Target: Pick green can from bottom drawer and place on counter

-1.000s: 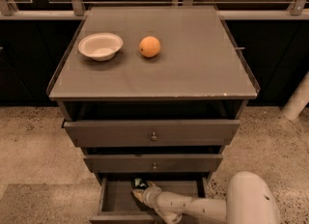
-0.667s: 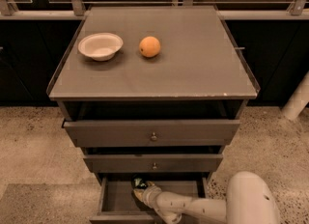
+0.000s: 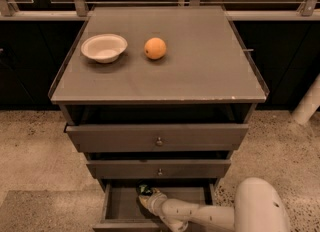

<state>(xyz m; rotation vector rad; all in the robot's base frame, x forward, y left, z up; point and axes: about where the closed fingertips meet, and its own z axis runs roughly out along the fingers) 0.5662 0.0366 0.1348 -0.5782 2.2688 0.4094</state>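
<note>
The bottom drawer is pulled open at the foot of the cabinet. The green can lies inside it near the back, dark green, partly under the drawer above. My gripper reaches into the drawer from the lower right on a white arm and sits right at the can. The counter is the flat grey-brown top of the cabinet, above.
A white bowl and an orange stand on the counter's left half. The two knobbed drawers above the bottom one are slightly open and overhang it. Speckled floor surrounds the cabinet; a white post stands at right.
</note>
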